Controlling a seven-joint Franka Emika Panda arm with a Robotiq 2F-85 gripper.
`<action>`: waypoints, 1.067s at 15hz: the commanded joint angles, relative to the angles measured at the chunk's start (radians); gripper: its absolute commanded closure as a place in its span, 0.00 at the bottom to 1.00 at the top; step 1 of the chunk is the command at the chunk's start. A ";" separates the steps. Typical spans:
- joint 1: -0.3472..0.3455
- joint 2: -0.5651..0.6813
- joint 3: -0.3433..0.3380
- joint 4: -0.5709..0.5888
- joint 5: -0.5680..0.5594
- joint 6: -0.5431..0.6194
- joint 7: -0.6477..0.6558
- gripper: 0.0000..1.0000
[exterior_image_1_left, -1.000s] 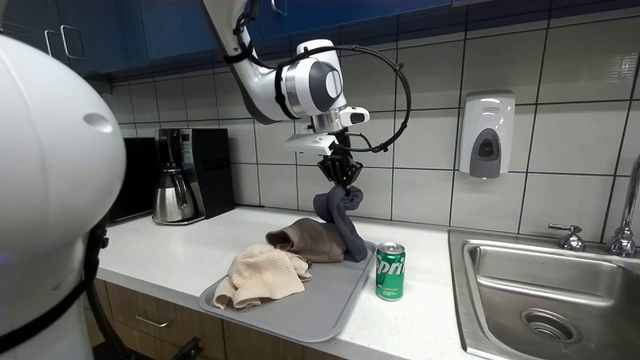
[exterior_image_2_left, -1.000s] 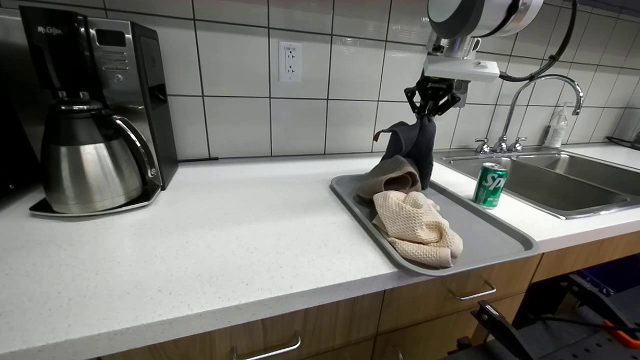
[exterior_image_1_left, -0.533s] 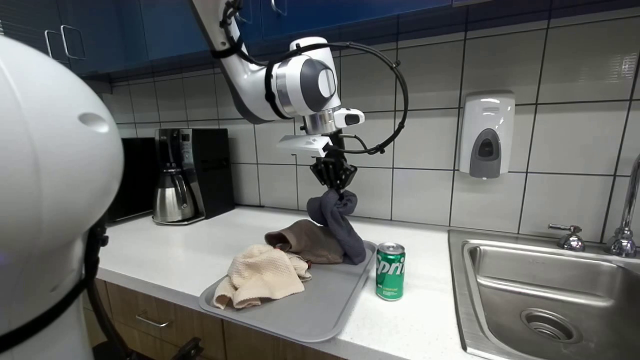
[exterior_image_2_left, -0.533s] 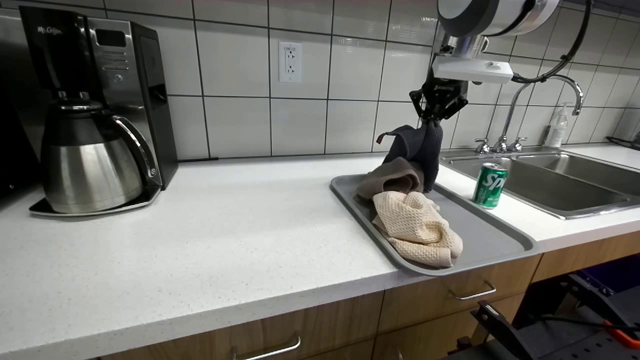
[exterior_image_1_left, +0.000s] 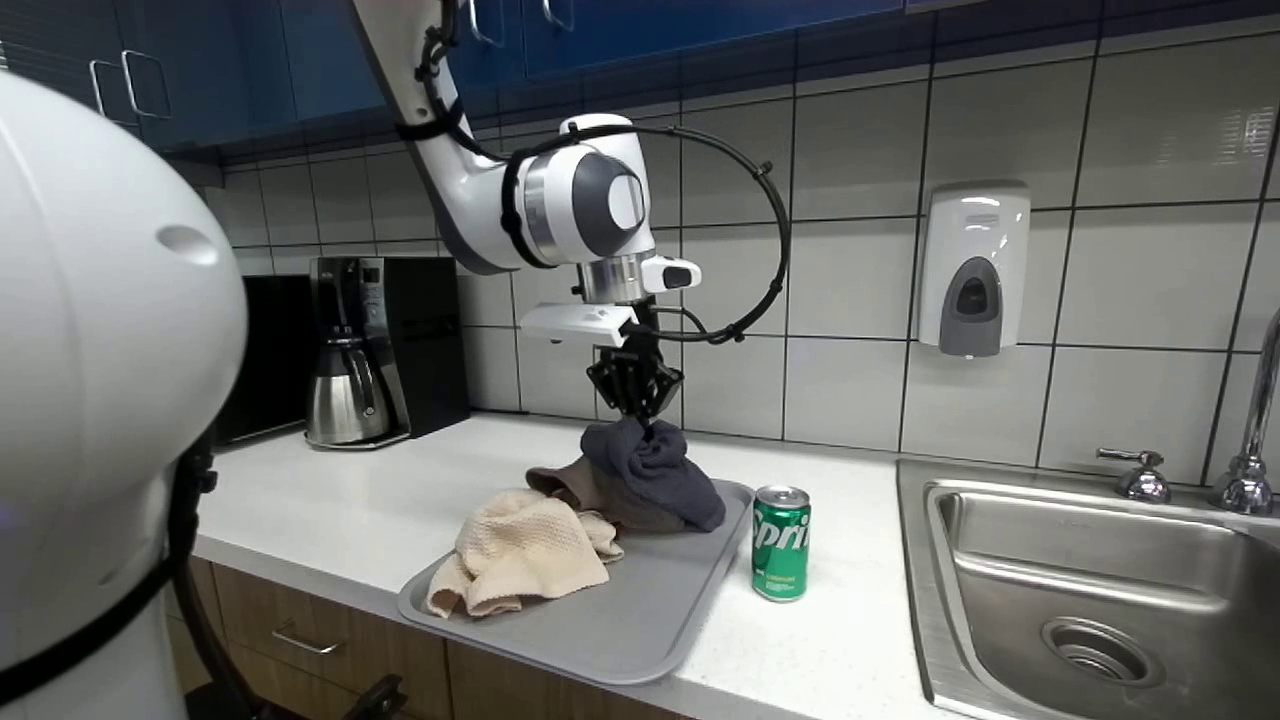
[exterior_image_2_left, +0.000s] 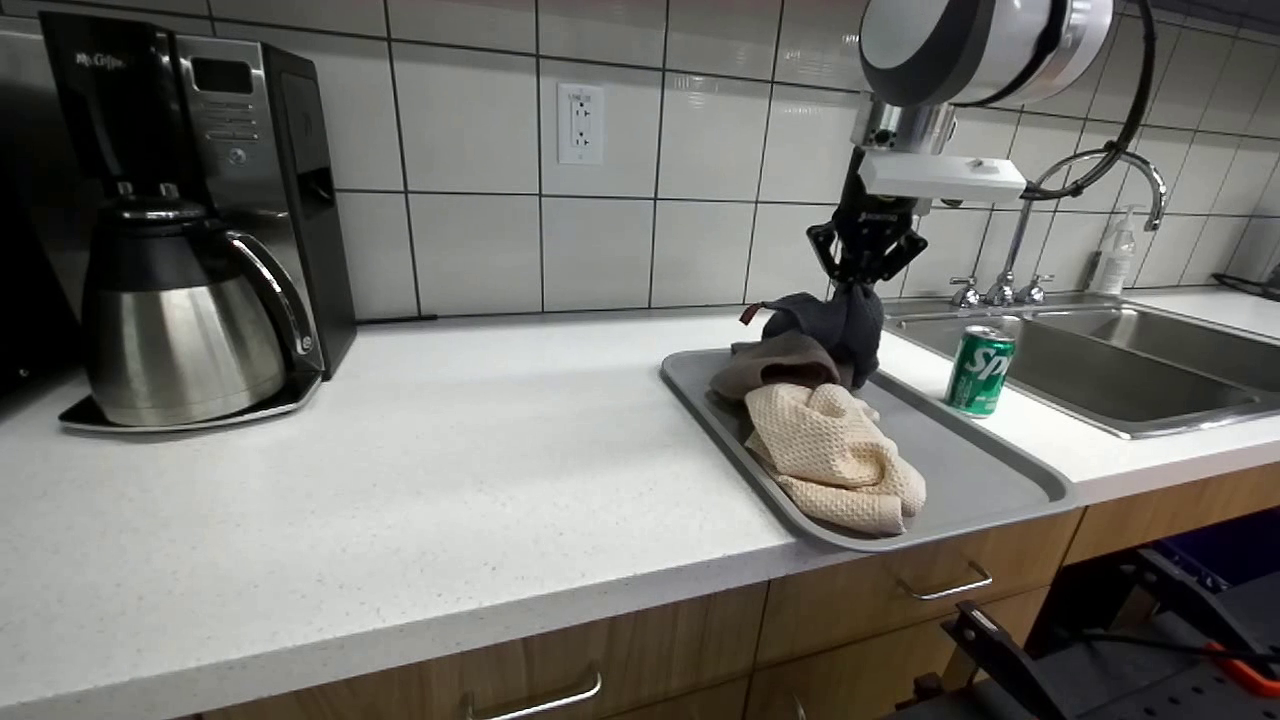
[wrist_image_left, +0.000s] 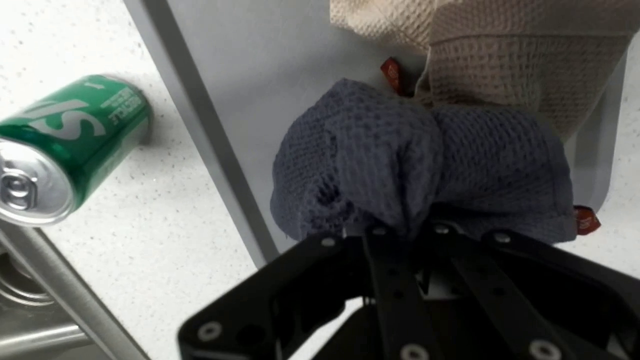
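- A white, speckled table (exterior_image_2_left: 400, 480) along a wall (exterior_image_2_left: 600, 250) of shiny pale tiles, with wood drawers (exterior_image_2_left: 690, 630) underneath and blue cupboards (exterior_image_1_left: 700, 35) up high.
- At one end of the table, a coffee maker (exterior_image_2_left: 235, 170) with a silver pot (exterior_image_2_left: 190, 340); over the other way, a metal sink (exterior_image_1_left: 930, 580), with a white soap holder (exterior_image_1_left: 975, 270) up on the tiles.
- On the table, a flat gray tray (exterior_image_1_left: 640, 620), close to the front edge. Just beside the tray, a green Sprite can (exterior_image_1_left: 780, 545), standing upright.
- On the tray, a cream cloth (exterior_image_1_left: 530, 555) in a heap, and a brown cloth (exterior_image_2_left: 765, 365) close by, farther back.
- A dark cloth (wrist_image_left: 390, 145), all scrunched up: pinched top pointing up, the rest spreading down and out.
- In the wrist view, widest from side to side, with a round lump on the left and a flatter end with a red tag (wrist_image_left: 586, 220) on the right. Hard to tell just one long way in such a crumpled shape.
- Claw (exterior_image_2_left: 856, 280) pointing down, fingers (wrist_image_left: 392, 285) squeezed close together, pinching a bunch of the dark cloth at its top.
- Dark cloth right under the claw and touching it, over the back part of the tray, against the brown cloth in both exterior views.
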 joint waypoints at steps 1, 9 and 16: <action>-0.028 0.032 0.017 0.008 0.004 -0.041 -0.019 0.98; -0.025 0.062 0.012 0.021 -0.008 -0.069 -0.009 0.27; -0.022 0.007 0.018 0.016 -0.024 -0.097 -0.021 0.00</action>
